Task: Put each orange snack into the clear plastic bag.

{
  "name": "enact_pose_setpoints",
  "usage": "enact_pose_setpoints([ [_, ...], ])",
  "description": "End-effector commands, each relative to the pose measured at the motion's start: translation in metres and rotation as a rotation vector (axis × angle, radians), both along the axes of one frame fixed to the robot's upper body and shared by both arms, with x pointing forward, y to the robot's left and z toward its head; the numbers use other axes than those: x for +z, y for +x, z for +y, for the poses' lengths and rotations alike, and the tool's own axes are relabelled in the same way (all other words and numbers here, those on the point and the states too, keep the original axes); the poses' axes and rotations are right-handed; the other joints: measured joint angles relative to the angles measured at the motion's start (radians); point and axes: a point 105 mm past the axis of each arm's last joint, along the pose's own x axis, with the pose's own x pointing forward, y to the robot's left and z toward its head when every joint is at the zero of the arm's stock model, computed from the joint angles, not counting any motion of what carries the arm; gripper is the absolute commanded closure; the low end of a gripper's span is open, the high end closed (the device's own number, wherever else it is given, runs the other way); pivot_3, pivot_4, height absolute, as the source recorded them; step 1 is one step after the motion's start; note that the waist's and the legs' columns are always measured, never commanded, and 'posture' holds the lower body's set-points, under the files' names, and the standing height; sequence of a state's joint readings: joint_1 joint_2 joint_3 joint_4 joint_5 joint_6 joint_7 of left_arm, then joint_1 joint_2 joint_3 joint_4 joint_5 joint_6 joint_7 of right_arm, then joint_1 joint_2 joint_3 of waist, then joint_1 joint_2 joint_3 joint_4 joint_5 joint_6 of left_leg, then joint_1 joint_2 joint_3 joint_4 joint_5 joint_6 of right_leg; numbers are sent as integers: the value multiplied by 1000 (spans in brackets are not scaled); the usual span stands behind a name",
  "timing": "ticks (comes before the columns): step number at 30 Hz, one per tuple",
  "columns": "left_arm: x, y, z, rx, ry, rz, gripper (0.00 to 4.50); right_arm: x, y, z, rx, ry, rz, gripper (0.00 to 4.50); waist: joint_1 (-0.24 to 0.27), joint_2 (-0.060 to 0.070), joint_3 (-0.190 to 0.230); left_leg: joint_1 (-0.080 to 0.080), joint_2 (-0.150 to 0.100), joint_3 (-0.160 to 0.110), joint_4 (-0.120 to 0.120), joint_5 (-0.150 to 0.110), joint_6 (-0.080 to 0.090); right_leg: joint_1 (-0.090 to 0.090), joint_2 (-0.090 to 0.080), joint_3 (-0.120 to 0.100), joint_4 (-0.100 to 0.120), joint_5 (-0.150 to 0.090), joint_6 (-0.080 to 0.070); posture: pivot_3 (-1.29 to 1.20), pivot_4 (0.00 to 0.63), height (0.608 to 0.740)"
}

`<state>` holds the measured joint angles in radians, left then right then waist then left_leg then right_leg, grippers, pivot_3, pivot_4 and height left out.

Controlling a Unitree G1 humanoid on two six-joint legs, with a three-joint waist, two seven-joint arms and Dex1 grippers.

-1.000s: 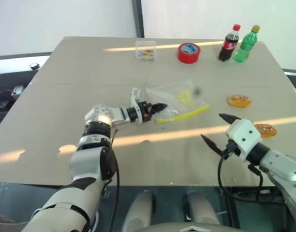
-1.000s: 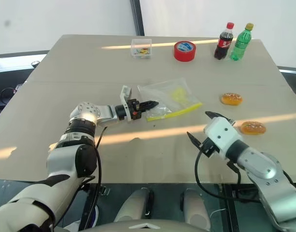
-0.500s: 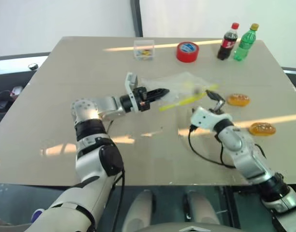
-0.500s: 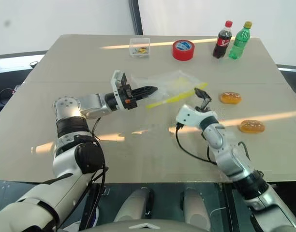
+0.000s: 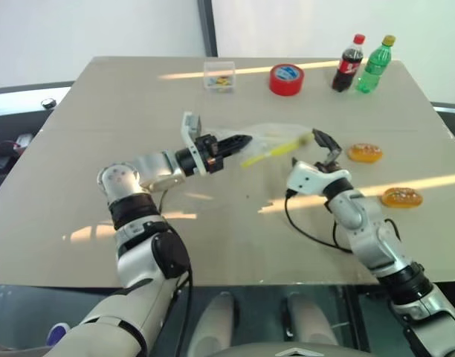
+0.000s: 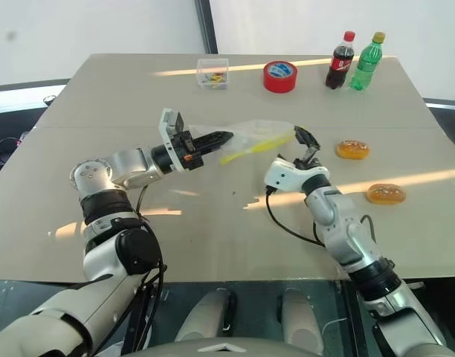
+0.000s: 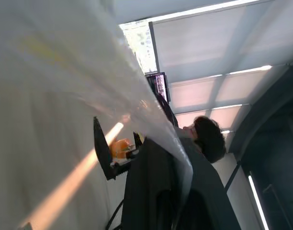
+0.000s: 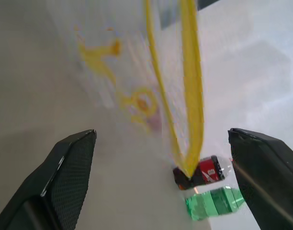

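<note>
Left eye view: we are holding the clear plastic bag (image 5: 268,139) up off the table (image 5: 101,149) at frame centre, the left gripper (image 5: 239,140) clamped shut on its corner. Our right gripper (image 5: 323,143) is sitting just right of the bag's yellow seal strip (image 5: 276,150), fingers spread wide and gripping nothing. The two orange snacks are lying on the table at right: one (image 5: 366,153) just right of the right gripper, the other (image 5: 401,197) lower, near the right edge.

Right eye view: we are seeing the same layout, with a red tape roll (image 6: 279,76), a cola bottle (image 6: 337,61) and a green bottle (image 6: 363,62) lined up along the top, and a small clear box (image 6: 213,74) at upper centre.

Left wrist view: crinkled bag film is sweeping across from upper left, pinched at the bottom between our closed fingers (image 7: 151,191). An orange snack (image 7: 118,147) is peeking out at left centre.

Right wrist view: our open fingers (image 8: 60,177) are framing the yellow strip, which is hanging down the middle, with both bottles below it.

Step in hand: we judge that we are presenting the bag's mouth to the free claw; neither snack is bagged yet.

Next move: it probably calls for closing the right claw on the seal edge to open the mouth, or swinging right to the nearer snack.
</note>
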<state>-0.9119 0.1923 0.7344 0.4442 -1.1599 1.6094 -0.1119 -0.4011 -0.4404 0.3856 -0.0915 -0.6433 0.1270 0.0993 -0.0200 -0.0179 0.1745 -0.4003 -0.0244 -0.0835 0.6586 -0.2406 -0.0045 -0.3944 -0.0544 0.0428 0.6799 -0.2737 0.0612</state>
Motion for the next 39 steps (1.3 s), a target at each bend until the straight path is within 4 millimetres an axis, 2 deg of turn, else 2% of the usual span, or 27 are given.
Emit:
enact_pose_setpoints([
  [1, 10, -6, 5, -13, 14, -58, 4433, 12, 7, 1, 24, -9, -56, 0, -1, 0, 0, 0, 0, 0, 0, 0, 0, 0, 0, 0, 0, 0, 0, 0, 150, 740],
  [4, 8, -9, 8, -25, 39, -63, 4433, 14, 14, -4, 31, -35, -63, 0, -1, 0, 0, 0, 0, 0, 0, 0, 0, 0, 0, 0, 0, 0, 0, 0, 150, 740],
  [5, 8, -10, 9, -25, 43, -62, 4485, 14, 15, -6, 34, -41, -63, 247, 0, 0, 0, 0, 0, 0, 0, 0, 0, 0, 0, 0, 0, 0, 0, 0, 150, 740],
  [6, 7, -10, 10, -26, 46, -62, 4485, 14, 16, -7, 36, -44, -62, 247, 1, 0, 0, 0, 0, 0, 0, 0, 0, 0, 0, 0, 0, 0, 0, 0, 150, 740],
  [9, 8, -11, 12, -29, 49, -66, 4500, 12, 16, -10, 53, -59, -51, 1435, 0, 0, 0, 0, 0, 0, 0, 0, 0, 0, 0, 0, 0, 0, 0, 0, 150, 740],
  [10, 8, -11, 11, -30, 48, -67, 4500, 11, 16, -10, 60, -64, -46, 1648, 0, 0, 0, 0, 0, 0, 0, 0, 0, 0, 0, 0, 0, 0, 0, 0, 150, 740],
  [11, 9, -11, 11, -31, 50, -69, 4500, 11, 16, -10, 64, -67, -43, 2406, 0, 0, 0, 0, 0, 0, 0, 0, 0, 0, 0, 0, 0, 0, 0, 0, 150, 740],
  [12, 9, -11, 11, -31, 51, -71, 4500, 10, 16, -10, 67, -69, -41, 2508, 0, 0, 0, 0, 0, 0, 0, 0, 0, 0, 0, 0, 0, 0, 0, 0, 150, 740],
  [13, 9, -11, 11, -30, 52, -72, 4500, 10, 16, -11, 68, -69, -41, 3023, 0, 0, 0, 0, 0, 0, 0, 0, 0, 0, 0, 0, 0, 0, 0, 0, 150, 740],
  [16, 8, -10, 11, -19, 80, -79, 4500, 12, 18, -12, 67, -64, -45, 4178, 0, 0, 0, 0, 0, 0, 0, 0, 0, 0, 0, 0, 0, 0, 0, 0, 150, 740],
  [17, 6, -10, 11, -11, 109, -87, 4500, 13, 19, -13, 66, -62, -47, 4435, 0, 0, 0, 0, 0, 0, 0, 0, 0, 0, 0, 0, 0, 0, 0, 0, 150, 740],
  [19, 6, -8, 13, 17, 159, -117, 4500, 15, 21, -15, 60, -52, -46, 4435, -2, 0, 0, 0, 0, 0, 0, 0, 0, 0, 0, 0, 0, 0, 0, 0, 150, 740],
  [20, 7, -8, 16, 34, 189, -146, 4248, 17, 23, -17, 53, -41, -43, 4492, -4, 0, 0, 0, 0, 0, 0, 0, 0, 0, 0, 0, 0, 0, 0, 0, 150, 740],
  [22, 9, -9, 19, 55, 250, -211, 3664, 19, 27, -22, 36, -24, -33, 4500, -8, 0, 0, 0, 0, 1, -1, 0, 0, 0, 0, 1, 0, 0, 0, 0, 150, 740],
  [23, 10, -9, 19, 63, 276, -236, 3199, 20, 29, -24, 30, -19, -29, 4500, -12, 0, 0, 0, 0, 1, -1, 0, 0, 0, 0, 1, 0, 0, 0, 0, 150, 740],
  [26, 11, -12, 26, 123, 570, -530, 1970, 24, 39, -34, 1, 8, 1, 4500, -20, 0, 0, 0, 0, 2, -2, 0, 0, 0, 0, 1, -1, 0, 0, 0, 150, 740],
  [27, 11, -15, 27, 124, 694, -684, 1643, 25, 43, -37, -11, 16, 15, 4500, -22, 0, 0, 1, 0, 3, -4, 0, 0, 0, 0, 3, -1, 0, 0, 0, 150, 740],
  [30, 7, -29, 25, 71, 955, -1127, 1643, 27, 54, -40, -30, 6, 60, 4500, -23, 0, 0, 3, 1, 8, -9, 0, 0, -3, 1, 7, -2, 0, -1, 0, 150, 740],
  [34, 0, -43, 12, 43, 1025, -1381, 1643, 33, 63, -34, -23, -1, 100, 4500, -16, 0, 1, 1, 3, 8, -10, 0, 0, -4, 0, 6, -5, 0, -1, 0, 150, 740],
  [39, 5, -37, -3, 197, 1162, -1589, 1643, 37, 62, -23, 12, -10, 115, 4500, -13, 0, 1, 0, 2, 7, -9, 0, 1, -4, 0, 5, -5, 0, -1, 0, 150, 740],
])
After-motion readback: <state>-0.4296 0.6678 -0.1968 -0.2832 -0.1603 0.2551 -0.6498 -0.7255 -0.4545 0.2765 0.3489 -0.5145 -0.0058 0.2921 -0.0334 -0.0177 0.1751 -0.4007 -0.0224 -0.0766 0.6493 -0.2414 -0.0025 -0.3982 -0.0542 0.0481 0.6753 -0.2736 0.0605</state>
